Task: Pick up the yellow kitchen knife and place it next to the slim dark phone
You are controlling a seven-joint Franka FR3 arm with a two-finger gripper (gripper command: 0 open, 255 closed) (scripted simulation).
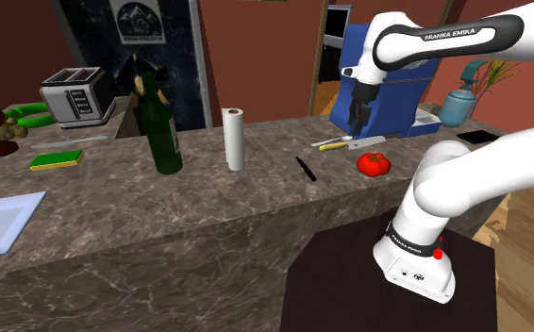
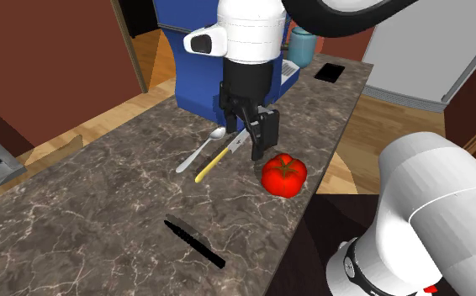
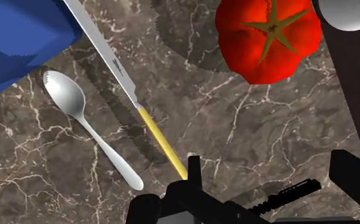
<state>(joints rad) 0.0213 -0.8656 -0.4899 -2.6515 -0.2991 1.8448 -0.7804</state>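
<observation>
The fingers stood wide apart, holding nothing, over the counter. The knife lay between spoon and tomato.

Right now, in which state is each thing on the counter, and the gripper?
gripper, open, holding nothing
yellow-handled knife, lying flat, not held
spoon, lying flat beside the knife
tomato, resting stem up
phone, lying flat
bottle, upright
paper roll, upright
</observation>
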